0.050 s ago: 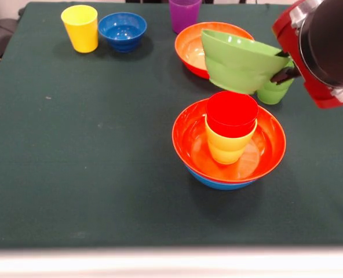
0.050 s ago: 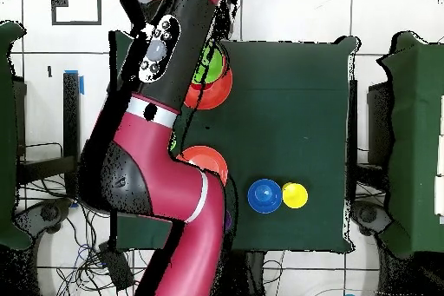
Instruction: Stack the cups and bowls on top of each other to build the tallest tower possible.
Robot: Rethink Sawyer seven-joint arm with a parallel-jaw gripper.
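The tower stands mid-table: a light-blue bowl (image 1: 221, 182) at the bottom, an orange-red bowl (image 1: 189, 142) in it, then a yellow-orange cup (image 1: 226, 147) and a red cup (image 1: 232, 113) on top. Just above and behind the red cup hangs a tilted lime green bowl (image 1: 238, 61), not touching it. My gripper (image 1: 283, 65) is shut on its right rim. In the overhead view the green bowl (image 2: 211, 64) shows over the tower's orange-red bowl (image 2: 211, 95), and the arm hides the gripper.
At the back stand a yellow cup (image 1: 80, 28), a small dark blue bowl (image 1: 123, 30), a purple cup (image 1: 185, 13) and a second orange-red bowl (image 1: 189, 46). A lime green cup (image 1: 274, 92) sits behind the held bowl, right of the tower.
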